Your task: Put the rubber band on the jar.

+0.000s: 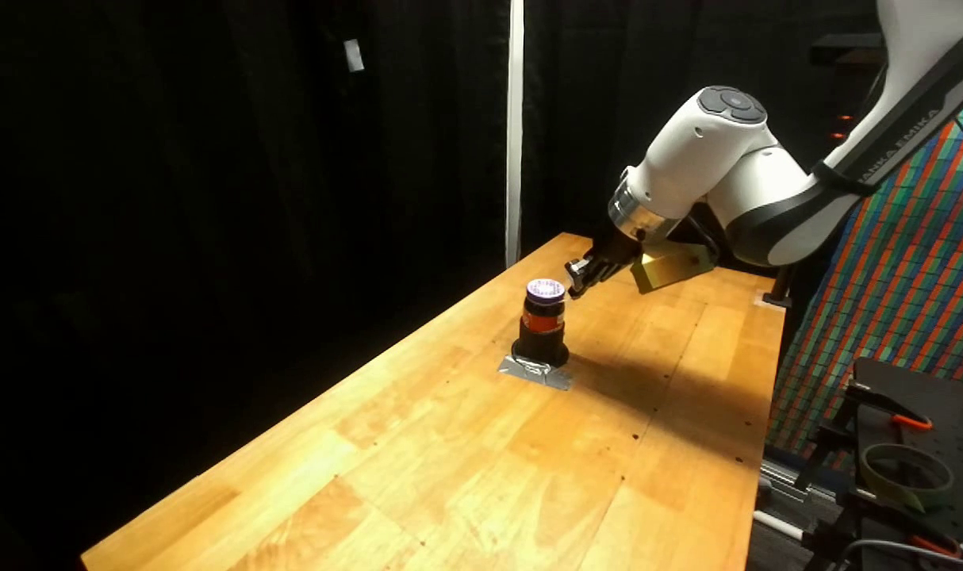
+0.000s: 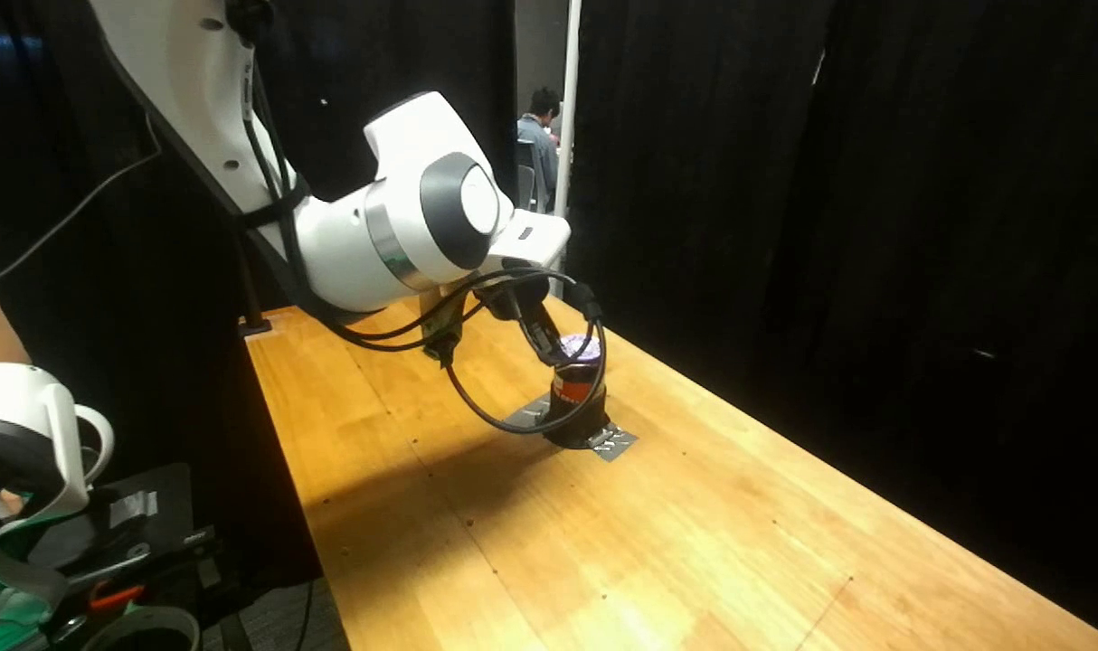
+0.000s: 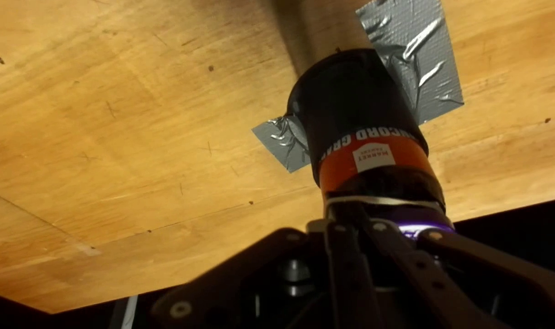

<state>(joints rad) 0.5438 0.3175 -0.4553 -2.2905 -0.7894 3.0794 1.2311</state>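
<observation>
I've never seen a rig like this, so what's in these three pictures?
A white robot arm ends in a black gripper, close to the top of a purple-lidded jar. Two pictures look on from outside the robot; the close-up is taken from its wrist. The jar stands in a black holder on a wooden table, with silver tape at the holder's base. In the close-up, a pale rubber band crosses the jar near its top; I can't tell whether the gripper holds it.
</observation>
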